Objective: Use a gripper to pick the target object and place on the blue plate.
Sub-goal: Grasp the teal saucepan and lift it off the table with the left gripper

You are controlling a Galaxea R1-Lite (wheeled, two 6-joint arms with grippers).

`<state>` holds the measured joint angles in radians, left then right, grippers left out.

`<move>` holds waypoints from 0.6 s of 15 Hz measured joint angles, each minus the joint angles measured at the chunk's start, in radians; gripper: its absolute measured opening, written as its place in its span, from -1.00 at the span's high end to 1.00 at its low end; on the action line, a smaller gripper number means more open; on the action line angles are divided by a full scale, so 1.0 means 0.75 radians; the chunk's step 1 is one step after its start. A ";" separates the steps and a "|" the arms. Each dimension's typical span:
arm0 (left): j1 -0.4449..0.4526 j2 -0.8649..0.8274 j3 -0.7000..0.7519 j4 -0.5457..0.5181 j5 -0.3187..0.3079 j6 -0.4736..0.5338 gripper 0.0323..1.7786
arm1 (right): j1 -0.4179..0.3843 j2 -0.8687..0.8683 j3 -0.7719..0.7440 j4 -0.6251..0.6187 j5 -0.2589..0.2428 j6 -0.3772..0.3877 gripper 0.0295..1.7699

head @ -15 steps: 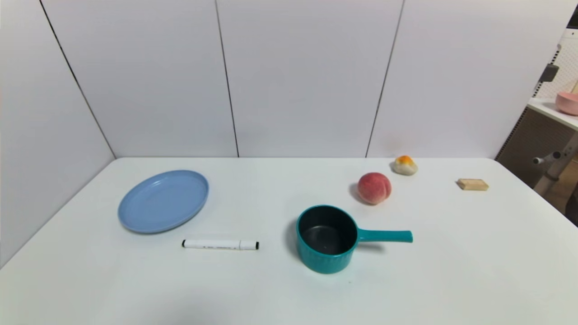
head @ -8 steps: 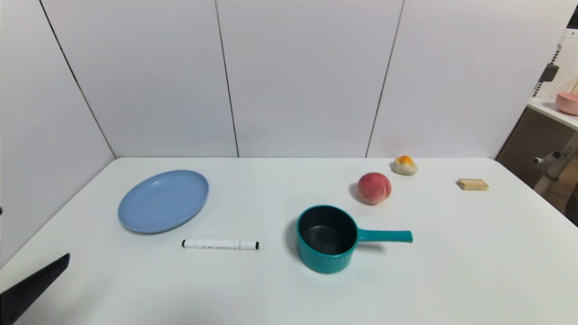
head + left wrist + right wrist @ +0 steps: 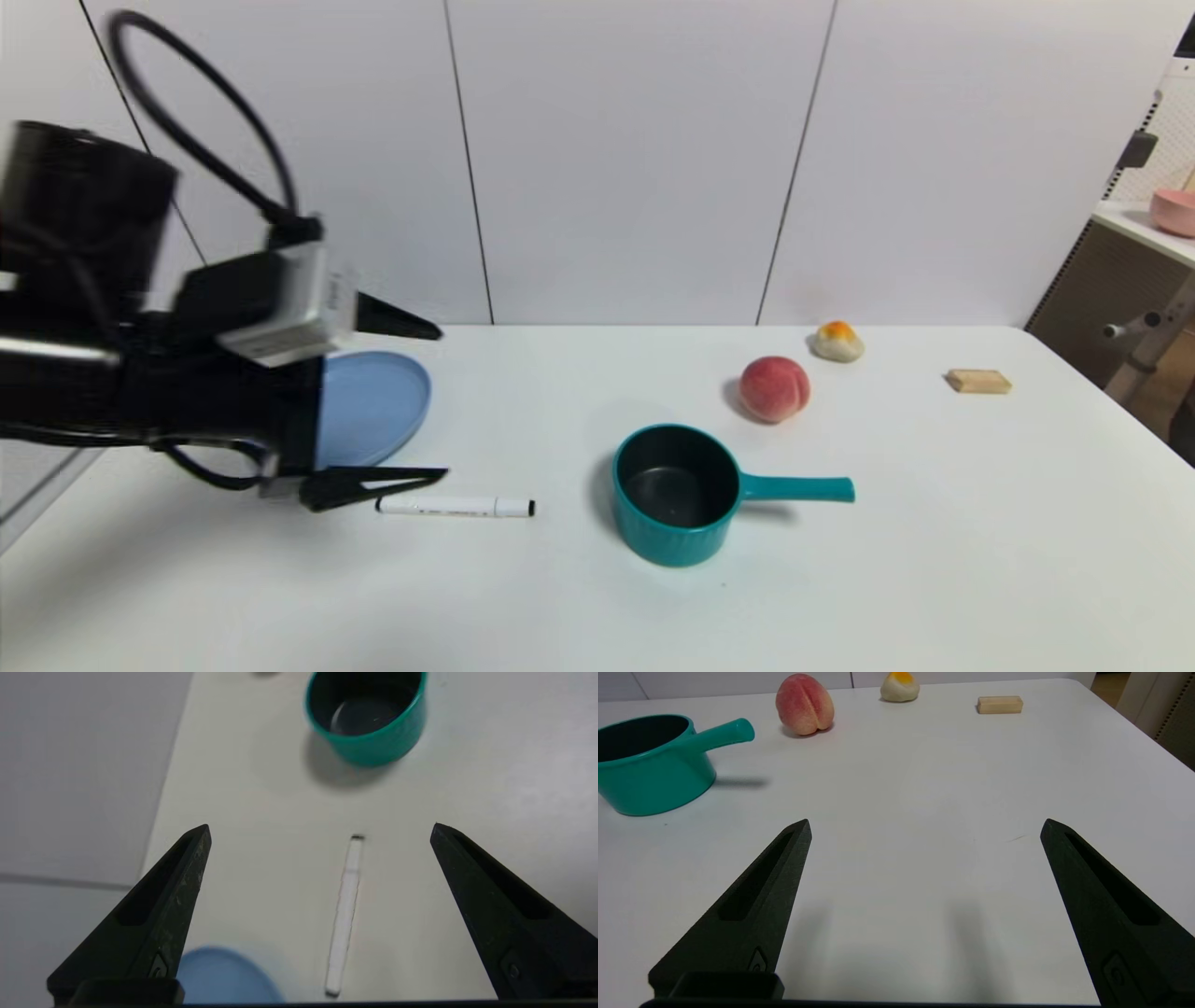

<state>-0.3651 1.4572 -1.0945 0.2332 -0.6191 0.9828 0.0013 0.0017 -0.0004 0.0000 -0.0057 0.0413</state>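
Two fingers (image 3: 187,872) of my left gripper (image 3: 439,404) stand wide apart and unladen near the plate (image 3: 397,401), presumably to span the saucepan (image 3: 674,523), upright on the bench (image 3: 560,607); my right gripper (image 3: 927,828) waits open.

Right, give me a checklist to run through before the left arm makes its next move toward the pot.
1. Left gripper open and holding nothing: ok.
2. Pot upright on the table: ok.
3. Inside of the pot free of other things: ok.
4. Left gripper lined up at the pot: not ok, it hangs over the plate and marker side.
5. Right gripper open and clear of the pot: ok.
6. Pot light enough to lift: cannot tell.
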 joint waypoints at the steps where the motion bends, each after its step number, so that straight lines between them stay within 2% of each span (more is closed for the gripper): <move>1: -0.098 0.108 -0.058 0.020 0.017 -0.007 -0.90 | 0.000 0.000 0.000 0.000 0.000 -0.001 -0.92; 3: -0.271 0.283 -0.157 0.035 0.056 -0.039 -0.90 | 0.000 0.000 0.001 0.001 0.000 -0.001 -0.92; 5: -0.387 0.430 -0.238 0.042 0.108 -0.072 -0.90 | 0.000 0.000 0.001 0.001 -0.001 0.000 -0.92; 9: -0.491 0.611 -0.336 0.043 0.227 -0.157 -0.90 | 0.000 0.000 0.001 0.000 0.000 0.000 -0.92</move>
<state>-0.7336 1.9155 -1.3464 0.2655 -0.4487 0.8649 0.0013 0.0017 0.0000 0.0000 -0.0057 0.0413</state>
